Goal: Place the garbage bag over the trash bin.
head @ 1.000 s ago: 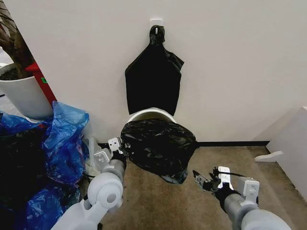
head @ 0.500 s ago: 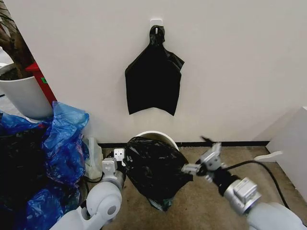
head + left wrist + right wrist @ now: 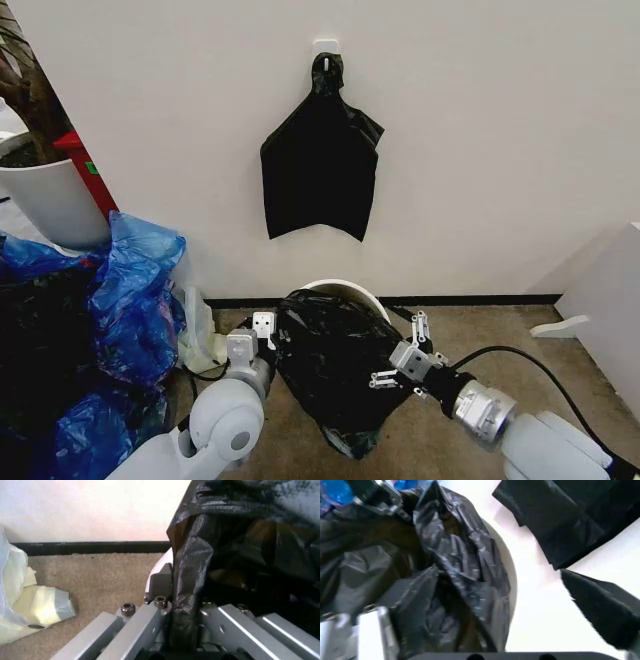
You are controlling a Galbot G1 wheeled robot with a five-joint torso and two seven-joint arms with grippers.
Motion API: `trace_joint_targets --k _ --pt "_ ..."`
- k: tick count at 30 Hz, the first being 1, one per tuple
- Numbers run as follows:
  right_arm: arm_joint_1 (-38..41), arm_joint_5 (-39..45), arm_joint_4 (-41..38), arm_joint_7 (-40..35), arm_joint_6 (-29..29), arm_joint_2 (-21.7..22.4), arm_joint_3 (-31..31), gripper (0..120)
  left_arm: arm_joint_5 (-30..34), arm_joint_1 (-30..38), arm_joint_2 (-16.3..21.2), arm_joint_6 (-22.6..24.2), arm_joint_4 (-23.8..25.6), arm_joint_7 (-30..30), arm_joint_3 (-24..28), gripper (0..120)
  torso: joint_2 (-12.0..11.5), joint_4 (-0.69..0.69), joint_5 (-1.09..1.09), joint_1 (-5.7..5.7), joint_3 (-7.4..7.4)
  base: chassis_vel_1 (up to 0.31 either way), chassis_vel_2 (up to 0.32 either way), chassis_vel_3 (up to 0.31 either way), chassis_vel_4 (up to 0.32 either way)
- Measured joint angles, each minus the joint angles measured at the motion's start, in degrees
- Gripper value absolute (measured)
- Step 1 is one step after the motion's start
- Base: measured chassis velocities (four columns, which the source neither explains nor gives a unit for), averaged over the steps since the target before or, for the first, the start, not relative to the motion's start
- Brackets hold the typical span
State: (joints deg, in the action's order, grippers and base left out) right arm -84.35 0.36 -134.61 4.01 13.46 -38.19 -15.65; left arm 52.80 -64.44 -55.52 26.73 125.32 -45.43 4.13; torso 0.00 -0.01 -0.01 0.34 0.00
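A: Where's the crinkly black plastic garbage bag [image 3: 335, 365]?

B: Draped over the round cream-white bucket [image 3: 340, 288]; left end effector [image 3: 262, 335] clamps its nine-o'clock edge, right end effector [image 3: 400, 365] spread at three o'clock.

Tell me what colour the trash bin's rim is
Cream-white; the trash bin rim shows best in the head view, above the garbage bag.

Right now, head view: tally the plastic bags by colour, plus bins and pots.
Black bags: 2, the garbage bag draped on the trash bin, pinched by the left gripper, and another black bag hung on the wall.
Blue bags: a heap, number unclear, counted as 1.
Cream-white trash bin: 1.
White plant pot: 1.
Whitish bag: 1, by the blue heap.
Total: 6.
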Motion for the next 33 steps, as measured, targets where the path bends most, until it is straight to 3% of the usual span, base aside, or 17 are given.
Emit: trace_joint_targets --k 10,17,23,33 --pt "1.55 -2.29 3.14 -0.04 -2.27 0.41 -0.08 47 -0.11 0.2 0.3 0.65 0.54 0.72 0.82 0 0.0 0.0 0.01 0.0 0.0 0.0 0.0 0.0 0.0" --pt "1.51 -1.46 4.41 -0.19 -3.15 0.69 -0.1 27 -0.51 0.35 0.46 0.72 0.71 1.56 1.09 0 0.0 -0.01 0.01 0.0 0.0 0.0 0.0 0.0 0.0" --pt "2.07 4.65 5.29 -2.94 -3.2 1.15 -1.69 1 -7.21 -0.86 1.62 0.36 0.46 7.19 2.09 0 0.0 0.0 0.01 0.0 0.0 0.0 0.0 0.0 0.0" --pt "6.2 16.19 8.73 -3.51 -3.59 2.07 -2.79 0 -17.56 -2.42 2.8 -1.18 0.0 15.8 2.66 0 0.0 0.0 0.01 0.0 0.0 0.0 0.0 0.0 0.0"
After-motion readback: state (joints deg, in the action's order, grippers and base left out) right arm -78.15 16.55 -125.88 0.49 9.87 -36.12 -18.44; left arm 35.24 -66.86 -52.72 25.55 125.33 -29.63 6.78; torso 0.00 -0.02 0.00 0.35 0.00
